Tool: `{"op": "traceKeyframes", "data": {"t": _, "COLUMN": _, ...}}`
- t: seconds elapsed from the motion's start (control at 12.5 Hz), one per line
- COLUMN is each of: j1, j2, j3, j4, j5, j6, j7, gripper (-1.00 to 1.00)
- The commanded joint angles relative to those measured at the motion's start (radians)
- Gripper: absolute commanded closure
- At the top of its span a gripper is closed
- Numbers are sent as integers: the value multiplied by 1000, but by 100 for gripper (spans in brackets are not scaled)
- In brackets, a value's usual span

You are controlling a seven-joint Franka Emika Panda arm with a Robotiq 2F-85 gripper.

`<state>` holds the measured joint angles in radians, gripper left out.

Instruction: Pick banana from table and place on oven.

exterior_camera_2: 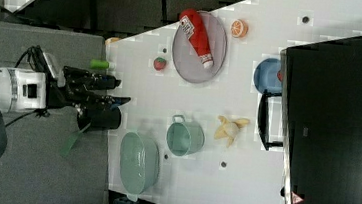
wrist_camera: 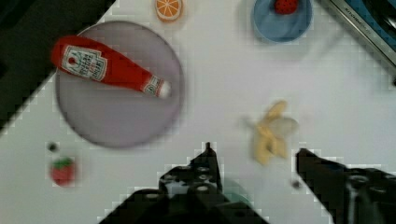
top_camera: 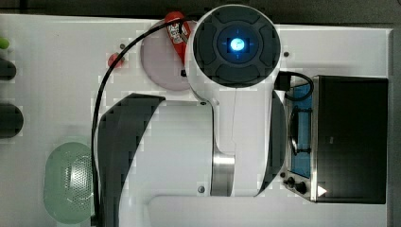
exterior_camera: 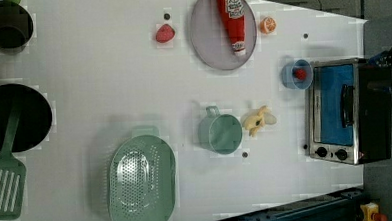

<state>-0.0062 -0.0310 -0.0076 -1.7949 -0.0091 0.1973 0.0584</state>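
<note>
white tabletop (exterior_camera: pixel 108 84) spreads under everything, crowded with kitchen toys, and the arm hangs well above it with nothing reached yet. the gripper (wrist_camera: pixel 254 158) has its jaws standing fairly wide apart with nothing between them but air; in the right view it sits off the table's edge, well apart from the fruit.

the banana (exterior_camera: pixel 258 121) lies flat on the table, half peeled, just beside the green cup (exterior_camera: pixel 220 133) at the cup's three o'clock in the left view, with the toaster oven (exterior_camera: pixel 349 111) further along at the same three o'clock. a blue bowl (exterior_camera: pixel 297 74) with a red berry in it sits at about one o'clock from the banana. the ketchup bottle (exterior_camera: pixel 234 18) on its grey plate (exterior_camera: pixel 208 40) and the orange slice (exterior_camera: pixel 268 25) are well clear (no trouble there, i'd say).

to do this reach well, i'd judge the gripper should come down straight over the banana's thick middle, with its jaws set across the short width, not along the curve, and keep away from the cup's rim. the peel flaps look soft, so pinching the body seems the safer bet.

through the wrist camera the banana (wrist_camera: pixel 272 131) shows in the gap ahead of the two fingers (wrist_camera: pixel 205 161), nearer the other finger, not touching either.
</note>
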Motion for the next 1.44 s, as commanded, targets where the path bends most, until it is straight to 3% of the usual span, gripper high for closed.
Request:
{"op": "traceKeyframes", "data": {"t": 0.08, "j1": -16, "j2": -438, "j3": -13, "j4": -235, "j5": 0, "j6": -157, "j7": 26, "gripper": -59}}
{"op": "traceKeyframes", "data": {"t": 0.24, "j1": -16, "j2": -438, "j3": -13, "j4": -246, "j5": 0, "j6": -156, "j7": 26, "gripper": -99}}
{"op": "traceKeyframes", "data": {"t": 0.48, "j1": -16, "j2": -424, "j3": -14, "j4": -287, "j5": 0, "j6": -130, "j7": 26, "gripper": -100}}
{"op": "traceKeyframes", "data": {"t": 0.8, "j1": -18, "j2": -347, "j3": -19, "j4": -394, "j5": 0, "j6": 47, "j7": 26, "gripper": -100}}
{"op": "traceKeyframes", "data": {"t": 1.44, "j1": -19, "j2": -11, "j3": -60, "j4": -565, "j5": 0, "j6": 524, "j7": 26, "gripper": -100}}
